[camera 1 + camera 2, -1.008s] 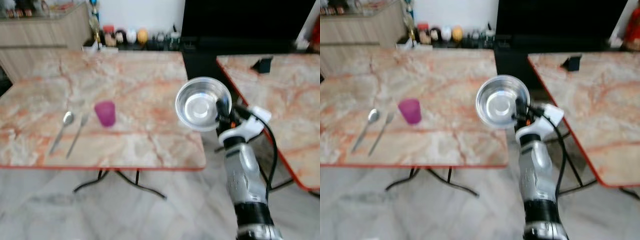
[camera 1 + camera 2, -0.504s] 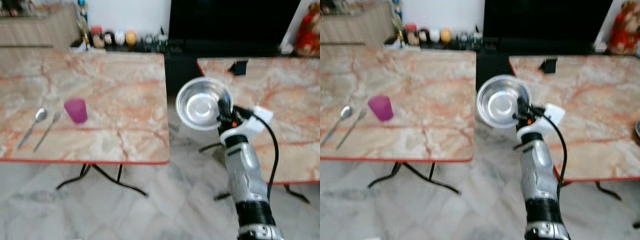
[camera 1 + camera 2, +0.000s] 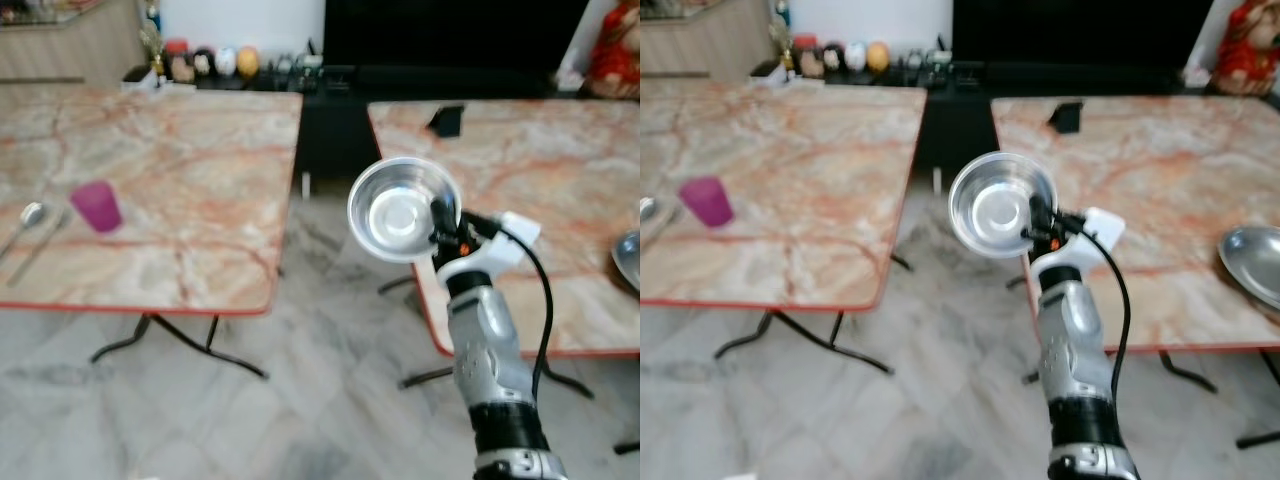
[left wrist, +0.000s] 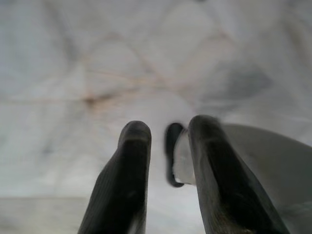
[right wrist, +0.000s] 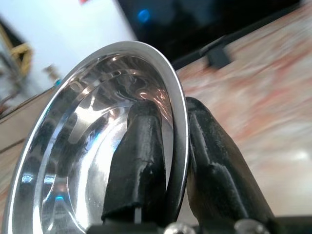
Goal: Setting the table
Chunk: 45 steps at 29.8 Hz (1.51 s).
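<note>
My right gripper (image 3: 445,222) is shut on the rim of a shiny steel bowl (image 3: 400,208), one finger inside and one outside (image 5: 204,141). The bowl (image 5: 83,146) is held up tilted, over the floor gap between two marble-patterned tables. On the left table (image 3: 180,170) stand a purple cup (image 3: 96,206), a spoon (image 3: 30,215) and a fork (image 3: 38,248) near its left side. My left gripper (image 4: 168,131) hangs over the floor, its fingers apart with nothing between them.
The right table (image 3: 1140,170) carries a small black object (image 3: 1065,116) at its far side and a steel dish (image 3: 1252,262) toward its front. Black cabinet and small jars (image 3: 210,62) stand behind. Marble floor lies between the tables' metal legs.
The camera has swung to the right: the left table with cup and cutlery slid left, and the right table with its steel dish came into view. The bowl stays in my right gripper.
</note>
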Motion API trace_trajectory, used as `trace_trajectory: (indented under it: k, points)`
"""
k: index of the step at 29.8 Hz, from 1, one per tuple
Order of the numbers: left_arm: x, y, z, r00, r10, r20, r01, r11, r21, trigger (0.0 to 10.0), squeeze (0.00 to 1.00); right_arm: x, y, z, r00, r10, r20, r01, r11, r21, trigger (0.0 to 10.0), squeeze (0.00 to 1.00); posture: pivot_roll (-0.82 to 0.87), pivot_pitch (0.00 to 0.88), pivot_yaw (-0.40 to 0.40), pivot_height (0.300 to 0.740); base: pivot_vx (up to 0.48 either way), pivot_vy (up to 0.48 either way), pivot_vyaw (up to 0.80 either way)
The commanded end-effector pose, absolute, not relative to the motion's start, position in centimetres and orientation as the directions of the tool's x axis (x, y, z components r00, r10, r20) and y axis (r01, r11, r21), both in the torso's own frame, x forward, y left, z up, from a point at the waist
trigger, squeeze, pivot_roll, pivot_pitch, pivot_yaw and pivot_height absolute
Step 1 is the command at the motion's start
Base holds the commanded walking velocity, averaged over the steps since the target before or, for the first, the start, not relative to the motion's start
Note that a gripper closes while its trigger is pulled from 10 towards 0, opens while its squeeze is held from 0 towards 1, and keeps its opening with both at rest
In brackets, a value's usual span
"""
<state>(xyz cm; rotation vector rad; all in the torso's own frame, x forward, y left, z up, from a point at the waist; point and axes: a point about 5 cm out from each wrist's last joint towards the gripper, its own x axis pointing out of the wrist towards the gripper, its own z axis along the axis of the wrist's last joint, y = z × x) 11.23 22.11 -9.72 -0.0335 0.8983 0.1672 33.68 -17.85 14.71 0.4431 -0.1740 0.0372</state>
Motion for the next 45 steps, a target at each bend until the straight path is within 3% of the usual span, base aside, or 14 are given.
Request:
trace_trajectory:
  k: [1,36,45]
  points:
    - [10.97,22.60,-9.74,0.597,0.132,-0.791,-0.143,0.988,0.056,10.0,0.00,33.98,-17.00,15.52,0.979,0.021,0.204,-0.108,0.899,0.425,10.0,0.00,-0.05,0.000,-0.004,0.732,0.000,-0.356,0.00]
    - [11.25,22.41,-9.74,0.597,0.124,-0.793,-0.138,0.989,0.051,10.0,0.00,34.23,-17.16,15.75,0.978,0.004,0.208,-0.095,0.898,0.430,10.0,0.00,-0.05,0.000,-0.001,0.732,0.000,-0.352,0.00]
    - [11.00,22.84,-9.79,0.580,0.140,-0.803,-0.152,0.986,0.062,10.0,0.00,34.21,-17.39,15.57,0.980,-0.011,0.199,-0.078,0.898,0.432,10.0,0.00,-0.05,0.000,0.001,0.732,0.000,0.000,0.00]
